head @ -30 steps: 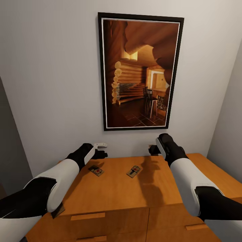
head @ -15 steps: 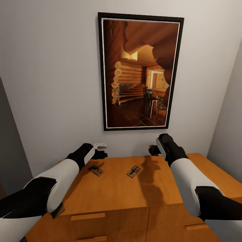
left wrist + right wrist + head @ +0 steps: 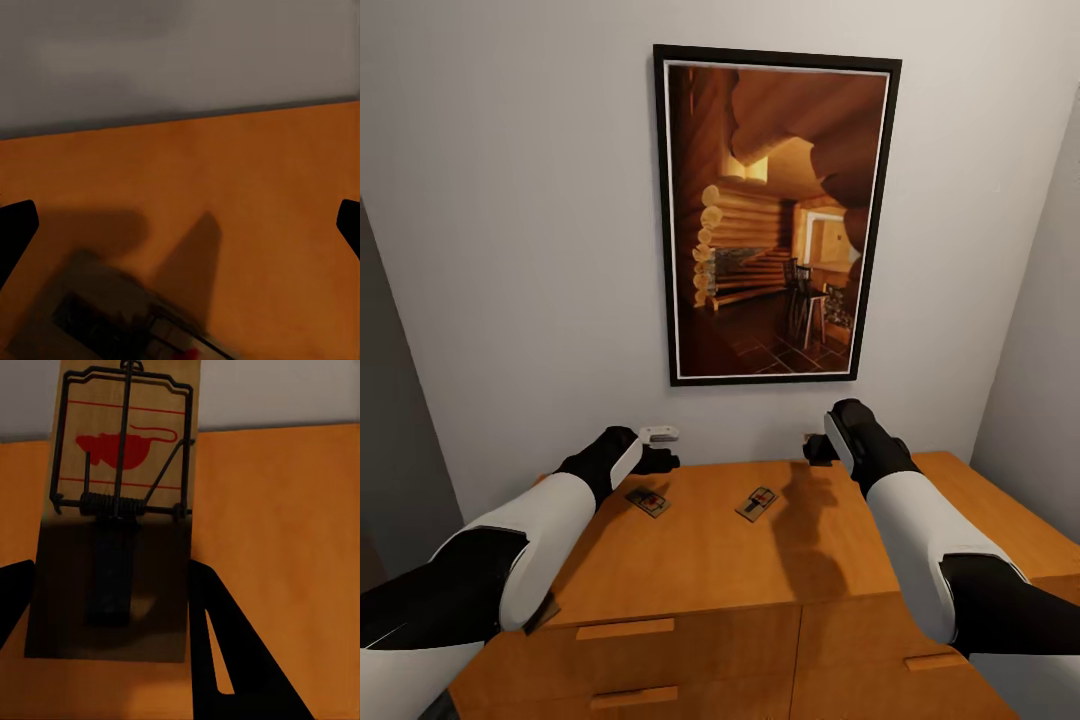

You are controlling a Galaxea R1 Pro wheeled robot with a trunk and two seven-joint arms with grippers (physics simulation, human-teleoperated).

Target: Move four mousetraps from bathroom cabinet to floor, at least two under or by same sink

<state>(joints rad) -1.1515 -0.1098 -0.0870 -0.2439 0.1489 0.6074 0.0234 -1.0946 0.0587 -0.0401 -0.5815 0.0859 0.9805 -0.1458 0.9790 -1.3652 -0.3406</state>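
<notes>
Left hand (image 3: 660,459): fingers hidden behind the wrist in the head view; in its wrist view only two dark finger edges at the frame sides.

Right hand (image 3: 818,446): mostly concealed by its own forearm; grip cannot be read there.

Mousetrap, left wrist view (image 3: 127,319): blurred, in shadow, cut by the frame edge.

Mousetrap, right wrist view (image 3: 120,506): top cut off; lower half dark with shadow.

Two mousetraps on the surface (image 3: 647,502) (image 3: 757,503): too small for detail.

Cabinet (image 3: 700,600): lower drawers cut off; left corner covered by the left arm.
</notes>
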